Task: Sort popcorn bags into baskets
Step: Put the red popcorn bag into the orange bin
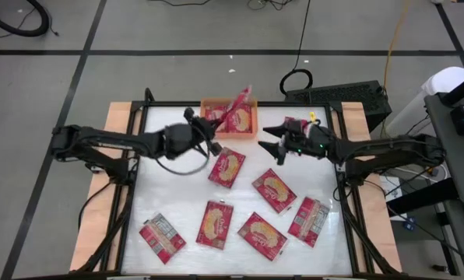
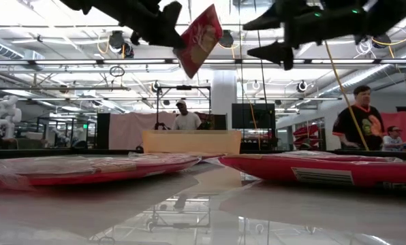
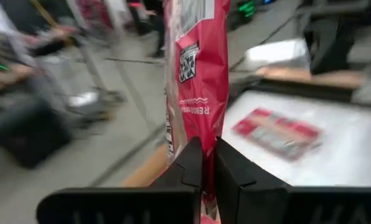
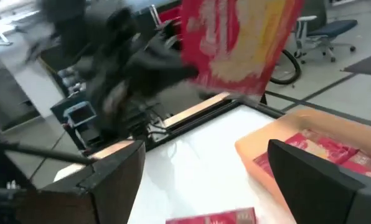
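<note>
My left gripper [image 1: 213, 131] hangs in the air just left of the orange basket [image 1: 228, 137] and is shut on a red popcorn bag [image 1: 240, 103] that reaches out over the basket. In the low view that bag [image 2: 199, 39] is tilted high above the table. The basket holds two red packets [image 1: 243, 118] lying flat. My right gripper [image 1: 272, 142] is open and raised, just right of the basket, touching nothing. Several more packets lie flat on the white table, such as one [image 1: 226, 167] near the middle. My left gripper [image 3: 208, 158] pinches the red bag by one short end [image 3: 199, 134] between its two fingers [image 3: 188, 163]. The fingers come roughly level from the table's left. The bag is lifted clear and sticks out beyond the fingertips, edge-on and tilted, above the basket.
Loose packets lie at the table's near half [image 1: 214, 223], [image 1: 261, 236], [image 1: 162, 237], [image 1: 309, 220], [image 1: 274, 190], and another sits behind the right gripper [image 1: 294, 124]. A black frame rims the table. People stand in the room beyond [image 2: 358, 122].
</note>
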`<state>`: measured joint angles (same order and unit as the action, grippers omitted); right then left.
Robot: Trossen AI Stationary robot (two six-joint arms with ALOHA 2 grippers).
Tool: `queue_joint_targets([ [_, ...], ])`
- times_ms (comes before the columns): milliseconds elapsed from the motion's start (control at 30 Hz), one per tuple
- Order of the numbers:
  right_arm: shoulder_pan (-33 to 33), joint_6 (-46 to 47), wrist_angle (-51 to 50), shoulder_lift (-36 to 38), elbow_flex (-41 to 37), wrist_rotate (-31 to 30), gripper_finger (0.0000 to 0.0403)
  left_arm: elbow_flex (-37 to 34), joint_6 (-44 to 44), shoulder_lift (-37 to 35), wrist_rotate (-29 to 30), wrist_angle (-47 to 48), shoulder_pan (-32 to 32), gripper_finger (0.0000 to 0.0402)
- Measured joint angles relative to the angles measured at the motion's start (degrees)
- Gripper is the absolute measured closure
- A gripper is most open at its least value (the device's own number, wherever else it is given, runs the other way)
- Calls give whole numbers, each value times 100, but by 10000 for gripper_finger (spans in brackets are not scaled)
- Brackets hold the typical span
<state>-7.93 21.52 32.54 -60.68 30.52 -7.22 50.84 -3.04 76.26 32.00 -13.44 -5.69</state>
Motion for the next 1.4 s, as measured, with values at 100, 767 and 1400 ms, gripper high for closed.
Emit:
queue_joint_targets([
  [100, 232, -21, 701, 126, -501, -2, 71, 0, 457, -174, -1057, 222, -479, 387],
  [767, 1056, -1091, 1863, 150, -1493, -656, 88, -2466, 3683, -169, -1540, -2400, -1458, 382],
  [1400, 1067, -1262, 1915, 148, -1493, -667, 88, -2490, 4176, 521, -1994, -2515, -2012, 372],
])
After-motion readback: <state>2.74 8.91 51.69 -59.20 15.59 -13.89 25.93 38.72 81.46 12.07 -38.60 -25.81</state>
